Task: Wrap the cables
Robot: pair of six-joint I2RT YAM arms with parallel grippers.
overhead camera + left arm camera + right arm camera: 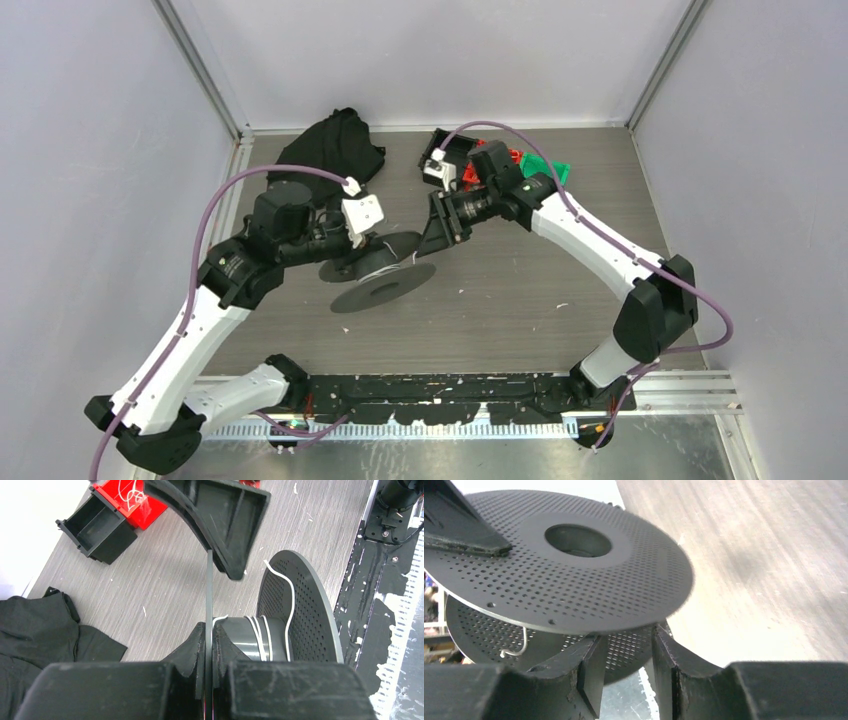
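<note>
We find the left gripper [209, 642] clenched on one flange rim of the black spool [383, 287]. The white cable [291, 602] is wound on its hub, one end loose. The right gripper [628, 652] stands parted, grasping nothing, at the spool's rim. The table [520, 290] lies bare to the right.

Soft, even overhead light fills the top view, which is sharp throughout; the arms [590, 235] throw only faint shadows on the table [520, 290]. In the left wrist view the upper left corner is blown out white, the fingers [115, 690] along the bottom are blurred, and the spool [305, 610] is crisp. In the right wrist view the table, upper right, is smeared and glary.
</note>
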